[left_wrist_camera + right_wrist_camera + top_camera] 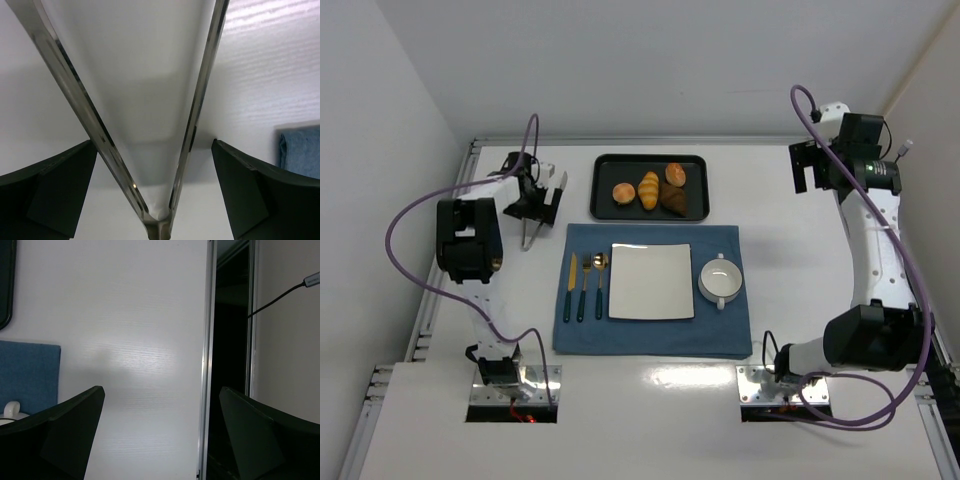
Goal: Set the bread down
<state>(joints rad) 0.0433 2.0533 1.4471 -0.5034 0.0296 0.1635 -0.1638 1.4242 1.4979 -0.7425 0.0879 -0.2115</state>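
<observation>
Round orange bread (623, 192) in black tray (599, 170) among other rolls, left fingers (152, 152) spread wide astride metal tongs (199, 112) on white counter (790, 250), right fingers (162, 407) wide apart, empty

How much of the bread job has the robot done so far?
Nothing is finished yet: the bread lies on the black tray. In hand: the left gripper is open, straddling the tongs. Left to do, probably: squeeze the tongs, lift the bread and place it.
</observation>
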